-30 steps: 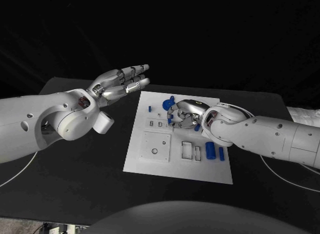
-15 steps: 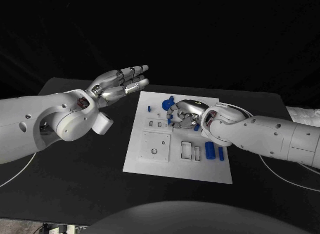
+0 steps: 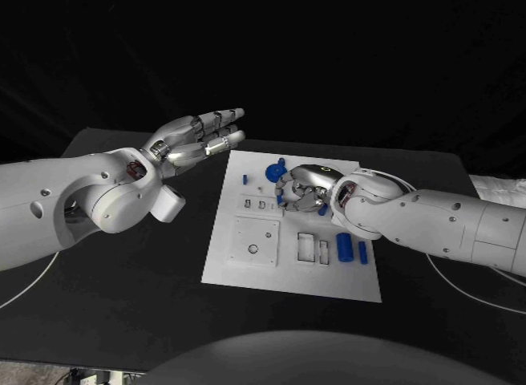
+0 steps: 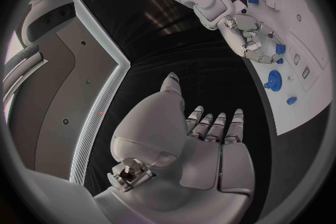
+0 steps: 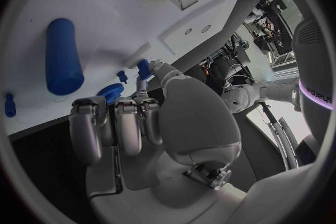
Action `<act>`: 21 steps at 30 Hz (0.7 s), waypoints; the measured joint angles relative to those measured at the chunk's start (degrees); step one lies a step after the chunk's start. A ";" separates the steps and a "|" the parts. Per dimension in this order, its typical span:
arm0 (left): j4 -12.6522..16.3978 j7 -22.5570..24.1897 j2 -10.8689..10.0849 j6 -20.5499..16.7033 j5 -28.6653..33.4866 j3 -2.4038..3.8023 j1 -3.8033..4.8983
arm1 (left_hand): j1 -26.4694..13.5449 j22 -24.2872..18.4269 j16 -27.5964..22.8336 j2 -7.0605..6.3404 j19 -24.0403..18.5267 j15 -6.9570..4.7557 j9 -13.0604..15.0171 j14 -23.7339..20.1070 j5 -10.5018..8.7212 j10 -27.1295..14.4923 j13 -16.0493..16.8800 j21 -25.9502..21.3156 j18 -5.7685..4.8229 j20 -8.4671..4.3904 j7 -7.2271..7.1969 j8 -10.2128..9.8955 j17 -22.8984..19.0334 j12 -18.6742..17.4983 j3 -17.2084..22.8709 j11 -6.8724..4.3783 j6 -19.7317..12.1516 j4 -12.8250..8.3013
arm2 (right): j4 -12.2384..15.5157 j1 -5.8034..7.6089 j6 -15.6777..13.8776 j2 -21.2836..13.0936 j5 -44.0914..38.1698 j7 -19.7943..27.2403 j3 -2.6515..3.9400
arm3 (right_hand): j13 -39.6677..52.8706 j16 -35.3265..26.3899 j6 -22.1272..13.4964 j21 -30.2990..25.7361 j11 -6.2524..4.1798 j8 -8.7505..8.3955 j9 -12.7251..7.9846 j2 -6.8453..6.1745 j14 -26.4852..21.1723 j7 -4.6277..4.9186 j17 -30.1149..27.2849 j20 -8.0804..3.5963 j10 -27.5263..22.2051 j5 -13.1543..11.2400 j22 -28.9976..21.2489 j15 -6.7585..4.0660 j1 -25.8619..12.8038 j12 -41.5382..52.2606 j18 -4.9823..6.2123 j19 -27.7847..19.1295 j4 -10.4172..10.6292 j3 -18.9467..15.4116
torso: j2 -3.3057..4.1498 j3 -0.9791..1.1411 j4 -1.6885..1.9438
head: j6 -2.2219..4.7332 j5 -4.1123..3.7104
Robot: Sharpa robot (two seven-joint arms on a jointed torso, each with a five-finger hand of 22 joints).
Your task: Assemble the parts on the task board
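1. White and flat, the one task board (image 3: 242, 261) lies in the middle of the black table (image 3: 124, 265), its long side running away from the robot.
2. Blue parts on it, as far as the head view lets me count: one round gear-like part (image 3: 273, 171) near the far end, one small peg (image 3: 246, 178) beside it, one thick cylinder (image 3: 345, 245) and one thin pin (image 3: 362, 253) side by side near the board's right edge. More blue shows under the fingers, too hidden to count.
3. The right hand (image 3: 300, 189) is low over the board's far middle, fingers curled downward. In the right wrist view a small blue piece (image 5: 143, 68) sits at the fingertips, seemingly pinched between thumb and a finger, just above the board.
4. The left hand (image 3: 200, 136) hovers above the table beside the board's far left corner, palm turned sideways, fingers close together and nearly straight, holding nothing.
5. Against the earlier frames: both arms hold almost the same pose; the right hand has shifted only slightly, and the cylinder and pin lie where they were.
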 measured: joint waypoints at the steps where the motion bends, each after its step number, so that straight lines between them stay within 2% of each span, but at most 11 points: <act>1: 0.00 -0.01 -0.01 0.01 0.00 0.00 0.00 | 0.00 0.00 0.00 0.00 0.00 0.00 0.00 0.00 0.00 0.00 0.00 0.00 0.00 0.00 0.00 0.00 0.00 0.00 0.00 0.00 0.00 0.00 | -0.06 0.00 0.07 0.03 -0.01 -0.03 0.00 | 0.00 0.00 0.00 0.00 0.00 -0.25 -0.03 0.00 0.00 0.00 0.00 0.00 0.00 0.00 0.00 0.00 0.00 0.00 0.00 0.00 0.00 0.00 | 0.00 0.00 0.00 | 0.00 0.01; 17: 0.00 -0.10 0.01 0.08 0.00 0.00 0.00 | 0.00 0.05 0.00 0.00 0.00 0.00 0.00 0.00 0.00 0.21 0.00 0.00 0.00 0.00 0.00 0.00 0.00 0.23 0.00 0.21 0.00 0.00 | -0.67 -0.01 0.82 0.29 -0.04 -0.29 0.01 | 0.00 0.00 -0.18 0.00 0.00 -0.51 -0.42 0.00 0.00 0.18 -0.01 0.00 0.00 0.00 -0.01 0.00 0.00 0.00 0.00 0.00 -0.15 0.15 | 0.03 0.00 -0.04 | 0.00 0.04; 21: -0.01 -0.12 0.02 0.11 0.00 0.00 0.00 | 0.00 0.05 0.00 0.00 0.00 0.00 0.00 0.00 0.00 0.21 0.00 0.00 -0.01 0.00 0.00 0.00 0.00 0.23 0.00 0.21 0.00 0.00 | -0.72 -0.01 1.02 0.29 -0.04 -0.40 0.01 | 0.00 0.00 -0.66 -0.21 0.11 -1.19 -0.93 -0.24 0.00 0.21 -0.01 0.00 0.11 -0.69 -0.01 0.00 -0.24 0.00 0.00 0.00 -0.33 0.33 | 0.05 0.00 -0.04 | 0.00 0.05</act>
